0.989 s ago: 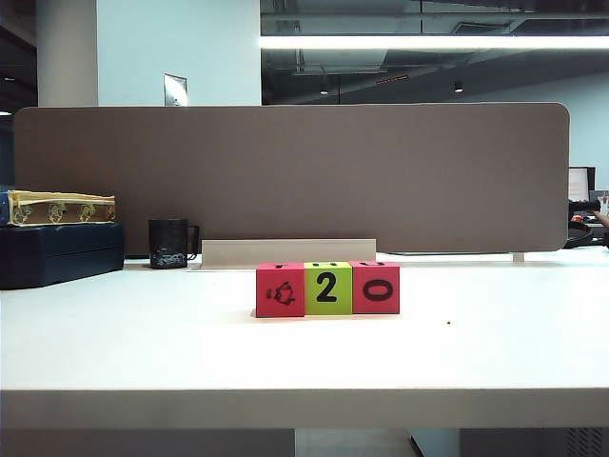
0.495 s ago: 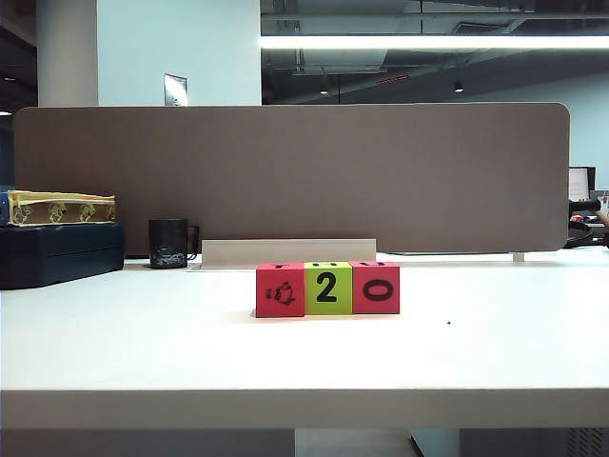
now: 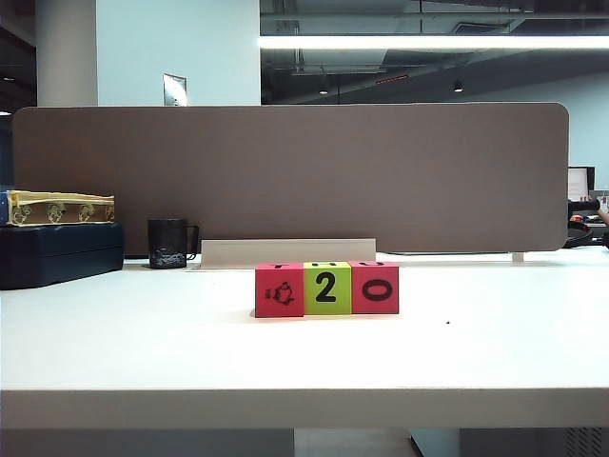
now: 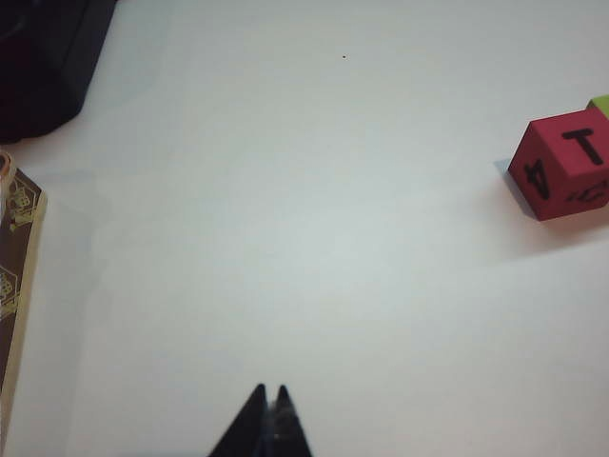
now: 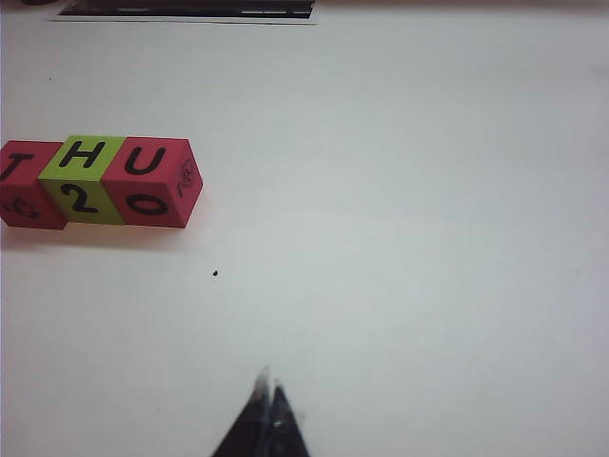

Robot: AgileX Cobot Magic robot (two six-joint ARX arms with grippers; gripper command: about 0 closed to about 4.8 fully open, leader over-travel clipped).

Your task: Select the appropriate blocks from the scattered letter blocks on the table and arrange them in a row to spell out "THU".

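Note:
Three letter blocks stand touching in a row on the white table (image 3: 143, 352): a pinkish-red one (image 3: 280, 290), a lime green one (image 3: 326, 288) and a second pinkish-red one (image 3: 375, 287). Their top faces read T (image 5: 11, 167), H (image 5: 84, 155), U (image 5: 145, 162) in the right wrist view. The left wrist view catches the T block (image 4: 563, 162) and a sliver of green. My left gripper (image 4: 270, 392) is shut and empty, well away from the T block. My right gripper (image 5: 269, 384) is also shut and empty, apart from the row. Neither arm shows in the exterior view.
A grey-brown partition panel (image 3: 295, 171) runs behind the table. A dark mug (image 3: 169, 244) and a dark blue case (image 3: 57, 252) with a gold-trimmed box (image 3: 57, 208) on it sit at the back left. A pale strip (image 3: 288, 252) lies behind the blocks.

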